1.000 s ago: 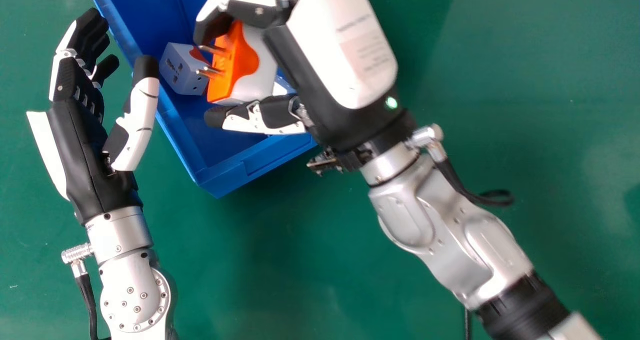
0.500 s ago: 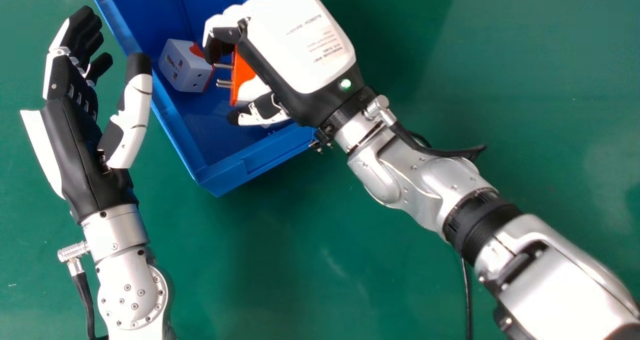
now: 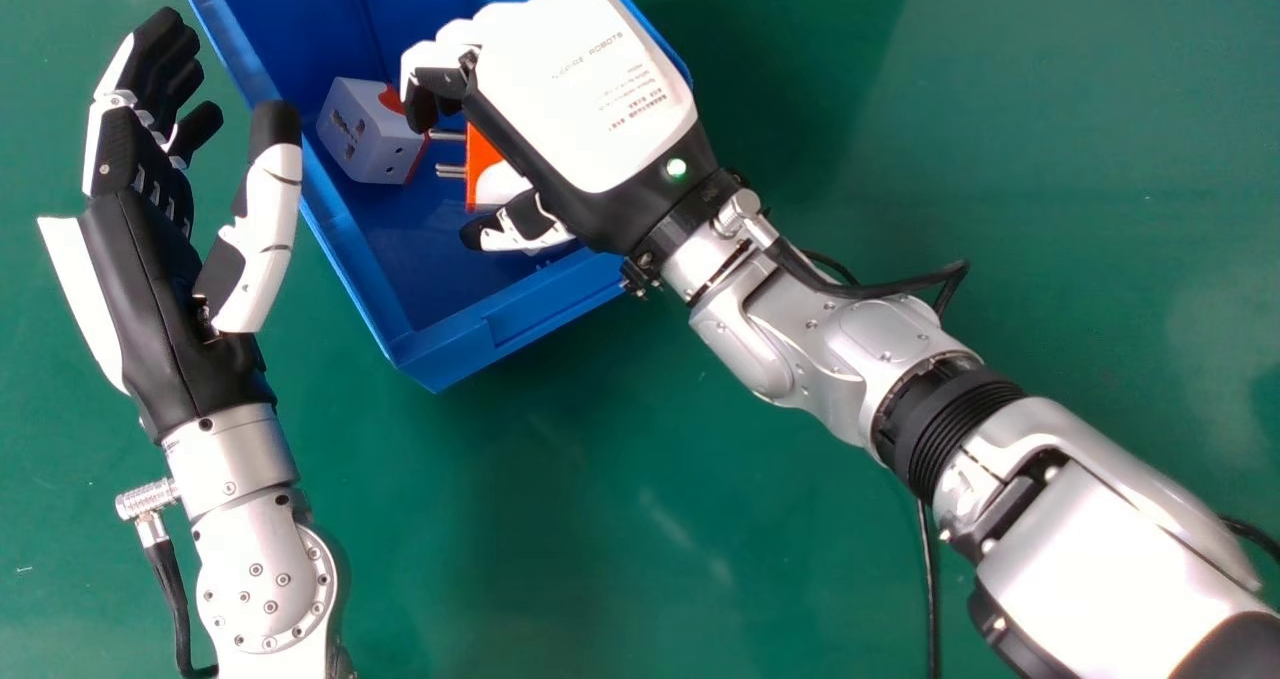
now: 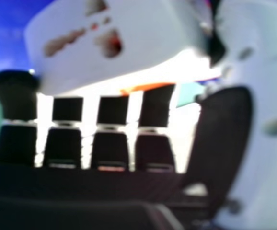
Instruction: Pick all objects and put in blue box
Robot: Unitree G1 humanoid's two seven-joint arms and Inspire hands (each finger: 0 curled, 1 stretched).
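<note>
The right hand (image 3: pixel 590 89) is palm down over the blue box (image 3: pixel 435 354), its fingers curled and its thumb opposite, closed round the orange and white adapter (image 3: pixel 487 174), whose metal pins point toward the view's left. Inside the box, just beyond those pins, lies a second adapter (image 3: pixel 362 134), white with red, with socket openings in its faces. The left hand (image 3: pixel 145 279), fingers extended and thumb set well apart, is above the green worktop (image 3: pixel 600 479), beside the box's left wall.
</note>
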